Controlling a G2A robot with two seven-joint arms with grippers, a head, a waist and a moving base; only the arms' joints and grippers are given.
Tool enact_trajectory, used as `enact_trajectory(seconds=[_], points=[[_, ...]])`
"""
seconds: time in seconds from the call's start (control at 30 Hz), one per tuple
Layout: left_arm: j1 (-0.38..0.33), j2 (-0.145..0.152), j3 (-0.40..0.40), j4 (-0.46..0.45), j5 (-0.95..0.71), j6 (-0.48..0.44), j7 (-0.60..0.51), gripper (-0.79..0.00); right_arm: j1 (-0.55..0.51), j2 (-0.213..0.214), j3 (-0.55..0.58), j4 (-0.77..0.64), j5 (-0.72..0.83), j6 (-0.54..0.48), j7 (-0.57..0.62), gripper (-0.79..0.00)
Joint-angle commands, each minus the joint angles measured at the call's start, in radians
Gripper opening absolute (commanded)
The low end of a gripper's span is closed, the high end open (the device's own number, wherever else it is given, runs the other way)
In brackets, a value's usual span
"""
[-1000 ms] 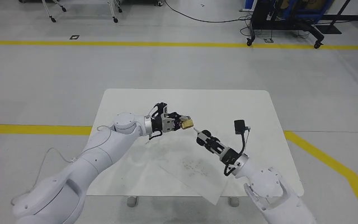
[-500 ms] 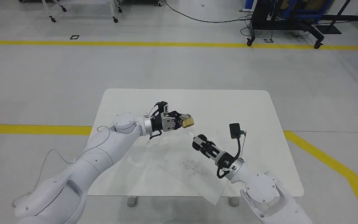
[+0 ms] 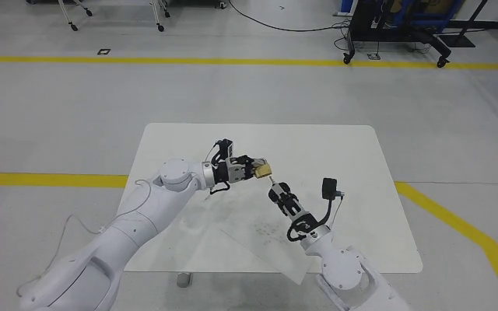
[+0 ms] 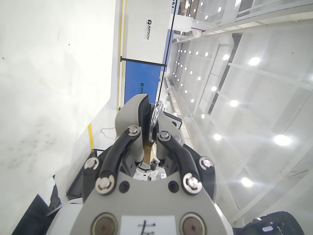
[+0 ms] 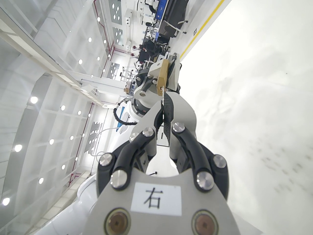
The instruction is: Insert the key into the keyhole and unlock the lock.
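Observation:
A small brass padlock (image 3: 263, 169) hangs above the middle of the white table (image 3: 350, 148), and my left gripper (image 3: 255, 169) is shut on it. In the left wrist view its brass body (image 4: 148, 153) shows between the fingers, with a silver metal piece (image 4: 156, 112) beyond. My right gripper (image 3: 275, 189) is shut on a thin silver key (image 3: 270, 181). In the right wrist view the key (image 5: 161, 96) points at the padlock (image 5: 162, 75), its tip touching the end that faces it. Whether the tip is inside the keyhole is too small to tell.
A thin sheet (image 3: 264, 233) with dark smudges lies on the table under both grippers and hangs over the front edge. The right side of the table (image 3: 366, 194) is bare. Yellow lines cross the floor around it.
My right arm has swung its elbow toward the table's front middle. The key dipped away, then came back up against the padlock. The left gripper has barely moved.

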Motion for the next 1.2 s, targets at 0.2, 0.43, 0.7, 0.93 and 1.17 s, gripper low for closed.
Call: enact_trajectory(seconds=[0.2,0.43,0.7,0.93,1.17], points=[[0.022,0.003,-0.031,-0.033,0.085,0.015,0.035,-0.785,0.002,-0.012,-0.034,-0.012,-0.031,0.018,-0.016,-0.785],[0.04,0.001,-0.061,-0.048,0.114,0.027,0.036,-0.785,0.026,-0.029,-0.055,0.02,0.002,0.056,-0.041,-0.785],[0.056,-0.003,-0.09,-0.058,0.138,0.043,0.028,-0.785,0.035,-0.039,-0.052,0.03,0.013,0.057,-0.05,-0.785],[0.067,-0.01,-0.112,-0.059,0.152,0.059,0.028,-0.785,0.021,-0.044,-0.044,0.018,-0.002,0.055,-0.058,-0.785],[0.075,-0.016,-0.131,-0.06,0.167,0.069,0.024,-0.785,0.023,-0.054,-0.048,0.026,-0.021,0.063,-0.096,-0.785]])
